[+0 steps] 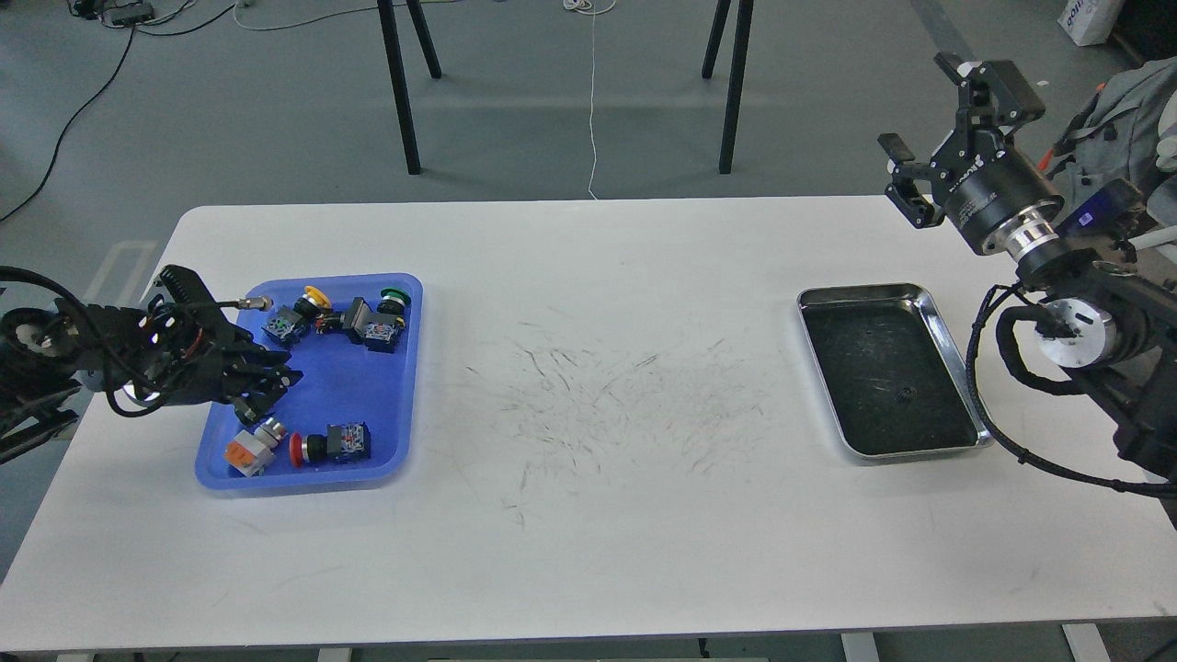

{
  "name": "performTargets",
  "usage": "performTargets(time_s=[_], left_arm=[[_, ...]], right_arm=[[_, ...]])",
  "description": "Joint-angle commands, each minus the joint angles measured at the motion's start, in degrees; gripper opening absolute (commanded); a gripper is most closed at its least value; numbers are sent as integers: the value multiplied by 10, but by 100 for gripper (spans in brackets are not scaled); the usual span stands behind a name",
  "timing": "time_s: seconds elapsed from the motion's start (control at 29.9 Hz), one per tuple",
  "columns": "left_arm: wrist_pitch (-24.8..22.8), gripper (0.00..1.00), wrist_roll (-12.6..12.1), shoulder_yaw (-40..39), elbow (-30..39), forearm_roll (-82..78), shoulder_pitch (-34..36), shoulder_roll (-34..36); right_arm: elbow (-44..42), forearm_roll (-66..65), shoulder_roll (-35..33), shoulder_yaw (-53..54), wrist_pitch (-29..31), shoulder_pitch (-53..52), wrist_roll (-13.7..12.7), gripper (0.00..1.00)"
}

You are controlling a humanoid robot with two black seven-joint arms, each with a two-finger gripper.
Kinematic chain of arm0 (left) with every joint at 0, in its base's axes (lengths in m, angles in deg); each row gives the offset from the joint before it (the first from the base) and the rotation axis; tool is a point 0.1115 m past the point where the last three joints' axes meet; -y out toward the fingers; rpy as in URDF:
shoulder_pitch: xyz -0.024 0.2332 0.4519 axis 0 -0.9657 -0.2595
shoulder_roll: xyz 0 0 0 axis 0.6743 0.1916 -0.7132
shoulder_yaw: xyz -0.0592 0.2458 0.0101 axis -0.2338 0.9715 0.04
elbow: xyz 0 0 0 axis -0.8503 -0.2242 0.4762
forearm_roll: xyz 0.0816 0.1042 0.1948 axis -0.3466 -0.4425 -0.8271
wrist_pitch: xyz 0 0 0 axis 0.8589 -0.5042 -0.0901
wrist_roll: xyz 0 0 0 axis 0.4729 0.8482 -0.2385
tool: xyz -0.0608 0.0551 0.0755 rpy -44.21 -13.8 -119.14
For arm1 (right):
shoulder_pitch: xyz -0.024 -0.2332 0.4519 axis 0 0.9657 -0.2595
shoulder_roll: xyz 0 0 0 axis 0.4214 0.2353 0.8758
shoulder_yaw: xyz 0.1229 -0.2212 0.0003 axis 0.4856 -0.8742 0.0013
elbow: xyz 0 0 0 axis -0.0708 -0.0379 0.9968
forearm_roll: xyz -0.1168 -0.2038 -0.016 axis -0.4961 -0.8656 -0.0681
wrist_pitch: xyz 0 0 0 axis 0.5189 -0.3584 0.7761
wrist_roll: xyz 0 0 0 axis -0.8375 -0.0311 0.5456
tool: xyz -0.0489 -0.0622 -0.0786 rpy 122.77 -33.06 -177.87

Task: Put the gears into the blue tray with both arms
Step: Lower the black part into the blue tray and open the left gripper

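The blue tray (377, 405) lies at the table's left and holds several coloured push-button switches. My left gripper (267, 388) hangs low over the tray's left half, just beyond the orange-and-silver switch (250, 448). It is dark against the arm, and its fingers cannot be told apart. One tiny black gear (904, 395) lies in the silver metal tray (956, 354) at the right. My right gripper (931, 129) is raised high beyond that tray's far right corner, open and empty.
Yellow (314, 296), green (393, 297) and red (298, 448) capped switches sit in the blue tray. The table's middle shows only dark scuff marks (598, 395). Black stand legs (400, 92) rise behind the far edge. A grey bag (1126, 119) is at the far right.
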Motion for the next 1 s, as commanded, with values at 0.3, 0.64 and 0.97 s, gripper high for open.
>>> performTargets(time_s=[0.3,0.64,0.97], left_arm=[[3,35,0,-4,-1,9,8,1],[1,42,0,-11,-4,129,31,0],[-27,53,0,-62,4,306,40,-21]], right_arm=[[0,0,-1,-1,0,-1,0,98],[-1,0,-1,-4,0,2,0,98],[-4,0,-1,-6,0,1,0,98]])
